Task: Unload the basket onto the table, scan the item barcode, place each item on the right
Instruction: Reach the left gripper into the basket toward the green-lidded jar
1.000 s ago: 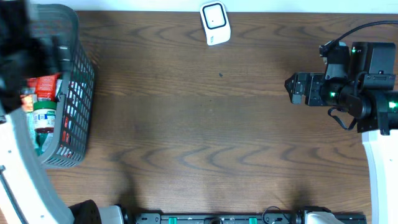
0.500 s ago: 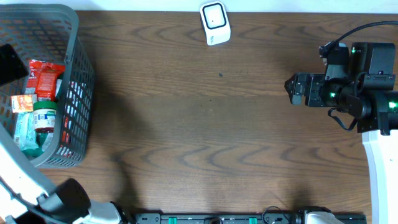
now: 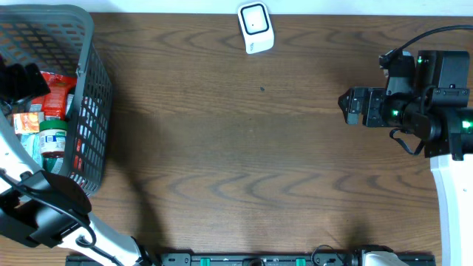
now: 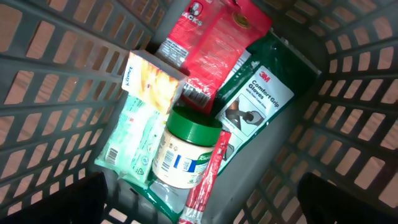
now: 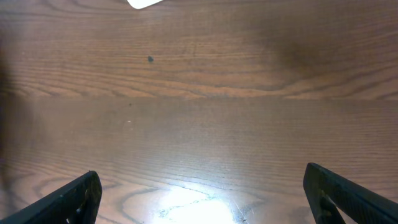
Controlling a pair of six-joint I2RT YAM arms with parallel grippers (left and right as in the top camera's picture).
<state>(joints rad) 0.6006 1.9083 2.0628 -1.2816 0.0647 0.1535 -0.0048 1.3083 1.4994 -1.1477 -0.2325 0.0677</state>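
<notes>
Because the items to scan lie together in the grey basket (image 3: 92, 96), the left tool (image 4: 202, 183) hovers above it, fingers spread wide and empty, looking down on a green-lidded jar (image 4: 186, 152), a red snack bag (image 4: 214, 37) and a 3M gloves pack (image 4: 264, 93). The right tool (image 5: 202, 177), also released, hangs over the bare surface (image 3: 222, 148), which I judge leaves the way to the white scanner (image 3: 255, 27) free.
</notes>
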